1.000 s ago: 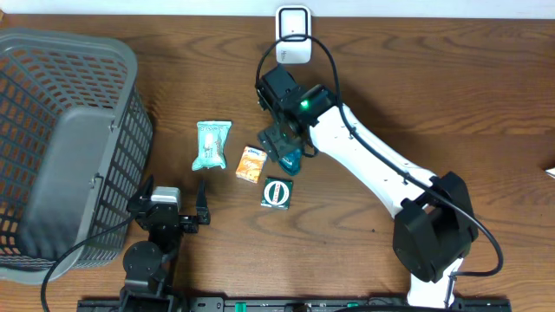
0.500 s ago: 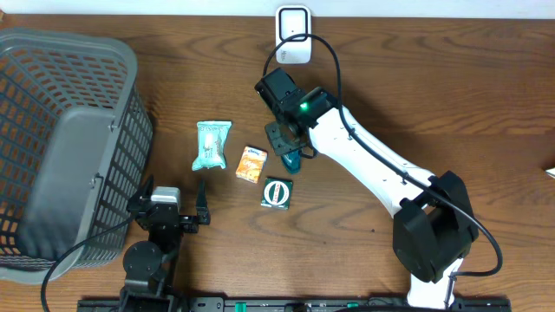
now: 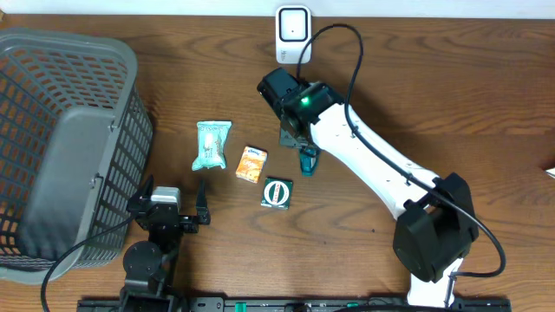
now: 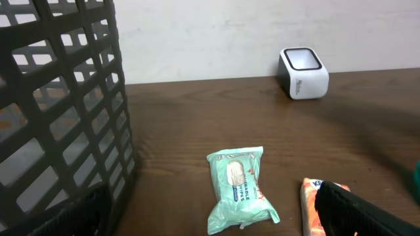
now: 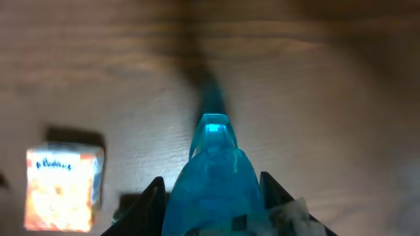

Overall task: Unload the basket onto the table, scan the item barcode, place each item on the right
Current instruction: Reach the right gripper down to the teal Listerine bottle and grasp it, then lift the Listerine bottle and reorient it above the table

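Teal item (image 3: 307, 162) sits right in the right claw (image 5: 213, 190), which is clamped on it from both sides, with its pointy end sticking out forward past the fingertips. From the wrist view it hangs over bare wood, so it looks lifted off the table (image 3: 451, 104). The orange box (image 3: 252, 163) is just off to its left, and the dark green packet (image 3: 277, 192) is near it on the robot's side. Further left is the mint wipes pack (image 3: 212, 145). The white scanner (image 3: 293, 35) stands at the far edge by the wall, a bit left of the claw, with only plain wood between them. Open tabletop stretches out to the right too. The grey basket (image 3: 52, 52) fills the left edge. The left claw (image 3: 171, 199) is parked beside it, spread wide with nothing in it
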Controlling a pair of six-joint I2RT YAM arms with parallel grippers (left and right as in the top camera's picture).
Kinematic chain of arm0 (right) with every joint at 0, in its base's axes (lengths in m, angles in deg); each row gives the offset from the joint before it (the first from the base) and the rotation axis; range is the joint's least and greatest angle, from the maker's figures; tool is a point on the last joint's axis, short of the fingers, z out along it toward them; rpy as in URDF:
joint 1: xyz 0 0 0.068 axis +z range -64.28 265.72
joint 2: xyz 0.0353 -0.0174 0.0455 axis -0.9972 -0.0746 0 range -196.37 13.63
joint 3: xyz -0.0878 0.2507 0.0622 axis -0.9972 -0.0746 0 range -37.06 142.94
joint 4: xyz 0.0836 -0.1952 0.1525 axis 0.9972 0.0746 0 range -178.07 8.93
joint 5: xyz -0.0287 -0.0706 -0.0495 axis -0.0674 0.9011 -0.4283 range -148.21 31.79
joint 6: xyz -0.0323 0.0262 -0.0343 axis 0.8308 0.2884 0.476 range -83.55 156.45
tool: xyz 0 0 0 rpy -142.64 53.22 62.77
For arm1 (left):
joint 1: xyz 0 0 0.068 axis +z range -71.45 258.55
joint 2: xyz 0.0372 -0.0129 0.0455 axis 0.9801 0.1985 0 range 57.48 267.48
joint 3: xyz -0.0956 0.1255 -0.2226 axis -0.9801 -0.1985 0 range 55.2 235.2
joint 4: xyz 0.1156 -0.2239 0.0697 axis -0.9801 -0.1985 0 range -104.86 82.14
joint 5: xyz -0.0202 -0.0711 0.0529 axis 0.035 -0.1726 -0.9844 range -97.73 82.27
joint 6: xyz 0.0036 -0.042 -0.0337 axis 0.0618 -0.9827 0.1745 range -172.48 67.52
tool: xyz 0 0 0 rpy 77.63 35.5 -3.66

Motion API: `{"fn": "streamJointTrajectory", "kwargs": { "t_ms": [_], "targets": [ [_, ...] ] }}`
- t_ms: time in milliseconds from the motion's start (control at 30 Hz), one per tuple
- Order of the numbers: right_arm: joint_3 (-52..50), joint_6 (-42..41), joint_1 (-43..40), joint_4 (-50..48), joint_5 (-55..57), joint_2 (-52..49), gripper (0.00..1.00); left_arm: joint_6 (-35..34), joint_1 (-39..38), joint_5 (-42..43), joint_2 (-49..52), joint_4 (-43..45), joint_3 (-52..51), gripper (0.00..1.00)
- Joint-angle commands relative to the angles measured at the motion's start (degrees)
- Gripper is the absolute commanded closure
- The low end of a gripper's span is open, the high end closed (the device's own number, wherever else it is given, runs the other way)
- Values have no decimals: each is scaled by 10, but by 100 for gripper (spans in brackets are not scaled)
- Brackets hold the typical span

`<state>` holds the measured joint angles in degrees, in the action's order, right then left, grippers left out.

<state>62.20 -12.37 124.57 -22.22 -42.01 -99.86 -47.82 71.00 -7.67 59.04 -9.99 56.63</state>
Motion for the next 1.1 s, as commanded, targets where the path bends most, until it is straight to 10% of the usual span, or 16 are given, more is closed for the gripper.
{"fn": "streamJointTrajectory", "kwargs": {
  "t_ms": [0, 433, 1067],
  "targets": [
    [24, -149, -3, 22, 61, 20, 69, -3, 1, -7, -1, -21, -12, 2],
    [23, -441, -3, 41, 134, 18, 73, -3, 1, -7, -1, -21, -12, 2],
    [22, -525, -5, 34, 148, -22, 64, -3, 1, -7, -1, -21, -12, 2]
  ]
}}
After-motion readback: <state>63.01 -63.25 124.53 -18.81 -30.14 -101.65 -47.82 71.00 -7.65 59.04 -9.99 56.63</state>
